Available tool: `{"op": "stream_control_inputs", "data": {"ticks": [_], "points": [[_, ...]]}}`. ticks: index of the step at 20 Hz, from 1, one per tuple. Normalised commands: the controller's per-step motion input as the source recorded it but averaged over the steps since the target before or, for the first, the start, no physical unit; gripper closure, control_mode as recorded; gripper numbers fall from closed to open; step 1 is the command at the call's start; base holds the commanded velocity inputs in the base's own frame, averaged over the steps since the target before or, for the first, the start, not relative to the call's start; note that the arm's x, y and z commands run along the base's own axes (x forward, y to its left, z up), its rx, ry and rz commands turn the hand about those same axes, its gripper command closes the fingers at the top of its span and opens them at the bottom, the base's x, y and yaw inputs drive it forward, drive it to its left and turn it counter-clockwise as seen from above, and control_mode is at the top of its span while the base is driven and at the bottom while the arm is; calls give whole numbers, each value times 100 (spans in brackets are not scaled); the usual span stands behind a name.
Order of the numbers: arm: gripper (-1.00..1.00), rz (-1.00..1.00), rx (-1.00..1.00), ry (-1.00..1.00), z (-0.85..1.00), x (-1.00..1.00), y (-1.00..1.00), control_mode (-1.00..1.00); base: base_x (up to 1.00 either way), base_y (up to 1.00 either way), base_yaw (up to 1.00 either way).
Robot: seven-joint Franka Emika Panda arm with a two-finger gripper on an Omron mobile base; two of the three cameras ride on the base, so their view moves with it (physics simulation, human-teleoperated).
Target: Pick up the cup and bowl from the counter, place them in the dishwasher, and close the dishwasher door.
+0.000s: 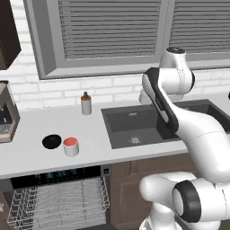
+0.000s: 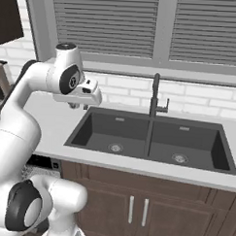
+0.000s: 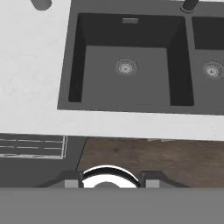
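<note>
The white cup with its red top stands on the light counter, touching or nearly touching the low black bowl on its left. Below them the dishwasher is open, its white wire rack pulled out; the dishwasher door is out of view. My gripper hangs high above the left edge of the sink, well to the right of cup and bowl. Its fingertips are apart with nothing between them, so it is open. From the hand I look down on the sink basin and a corner of the rack.
A brown-topped soap bottle stands at the back of the counter, left of the sink. A coffee machine sits at the far left. The dark faucet rises behind the double sink. Brown cabinet doors run below the sink.
</note>
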Motion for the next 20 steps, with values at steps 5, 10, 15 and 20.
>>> {"op": "stream_control_inputs", "data": {"ticks": [5, 10, 15, 20], "points": [[-100, 0, 2, 0, -4, -17, 10, -100, 0, 0, 0], [-100, 7, 5, 0, -43, -70, 91, -100, 0, 0, 0], [-100, 12, 5, 0, -53, -53, 100, -100, 0, 0, 0], [-100, 2, -5, 0, -64, -11, 64, -100, 0, 0, 0]]}}
